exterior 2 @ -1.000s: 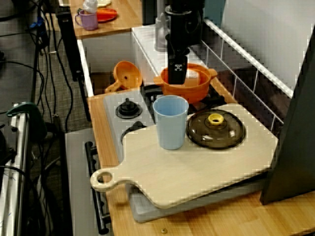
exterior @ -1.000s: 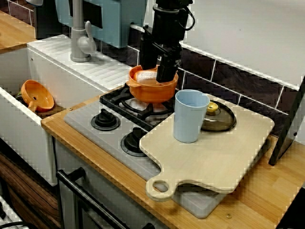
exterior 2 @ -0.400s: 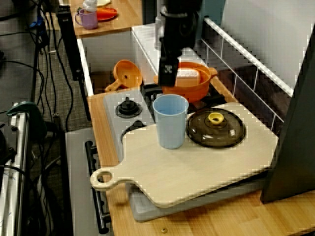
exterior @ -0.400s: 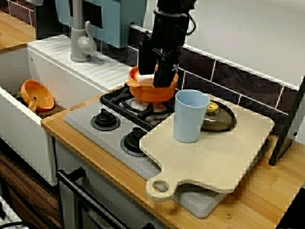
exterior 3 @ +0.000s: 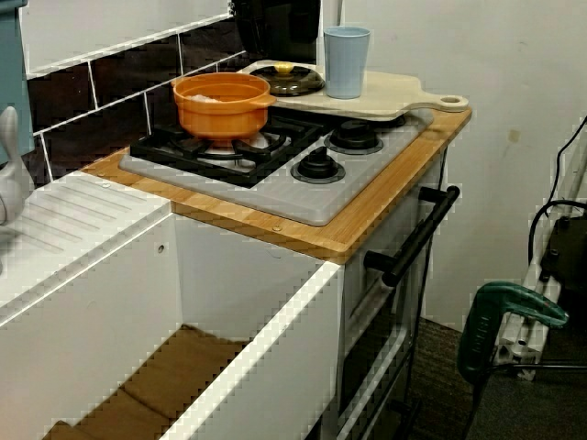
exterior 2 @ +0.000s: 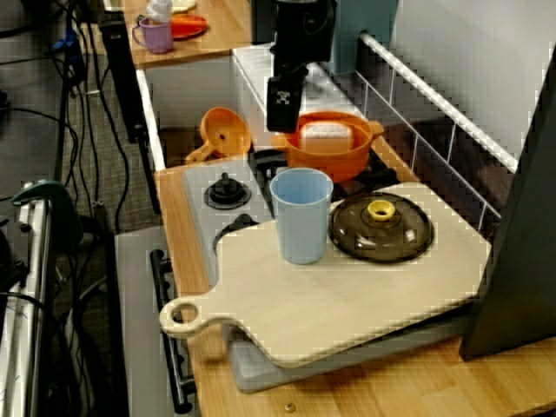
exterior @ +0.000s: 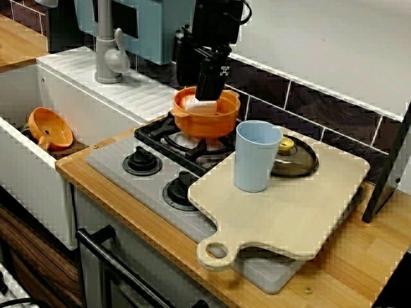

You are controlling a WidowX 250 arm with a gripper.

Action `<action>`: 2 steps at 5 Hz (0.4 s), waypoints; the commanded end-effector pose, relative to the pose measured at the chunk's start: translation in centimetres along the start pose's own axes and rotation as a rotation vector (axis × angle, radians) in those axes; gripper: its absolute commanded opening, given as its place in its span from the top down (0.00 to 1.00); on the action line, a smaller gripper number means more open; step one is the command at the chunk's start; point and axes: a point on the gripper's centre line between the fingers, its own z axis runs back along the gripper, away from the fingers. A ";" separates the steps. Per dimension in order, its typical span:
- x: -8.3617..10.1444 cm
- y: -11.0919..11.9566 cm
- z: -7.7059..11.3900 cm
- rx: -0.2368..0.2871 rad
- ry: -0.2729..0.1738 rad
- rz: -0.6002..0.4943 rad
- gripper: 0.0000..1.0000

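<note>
An orange pot (exterior: pixel 207 122) stands on the back burner of the hob, with a pale block (exterior: pixel 200 104) lying inside it. My black gripper (exterior: pixel 198 80) hangs just above the pot's left rim, fingers apart, open, with nothing between them. From the opposite side view, the gripper (exterior 2: pixel 282 106) is over the near-left edge of the pot (exterior 2: pixel 330 155), and the pale block (exterior 2: pixel 326 135) shows uncovered. The low view from the sink side shows the pot (exterior 3: pixel 223 105) and part of the gripper.
A wooden cutting board (exterior: pixel 302 205) lies over the hob's right half. On it stand a light blue cup (exterior: pixel 255 156) and a dark glass lid (exterior: pixel 297 159) with a yellow knob. An orange pan (exterior: pixel 50 128) rests in the sink. A grey tap (exterior: pixel 109 51) stands behind the sink.
The gripper has risen slightly and moved left toward the tap side. The pale block stays in the pot, now uncovered. Nothing else moved.
</note>
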 end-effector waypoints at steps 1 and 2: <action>-0.2 -0.2 2.2 0.019 -0.063 -0.072 0.00; -0.3 -0.7 3.0 0.022 -0.069 -0.104 0.00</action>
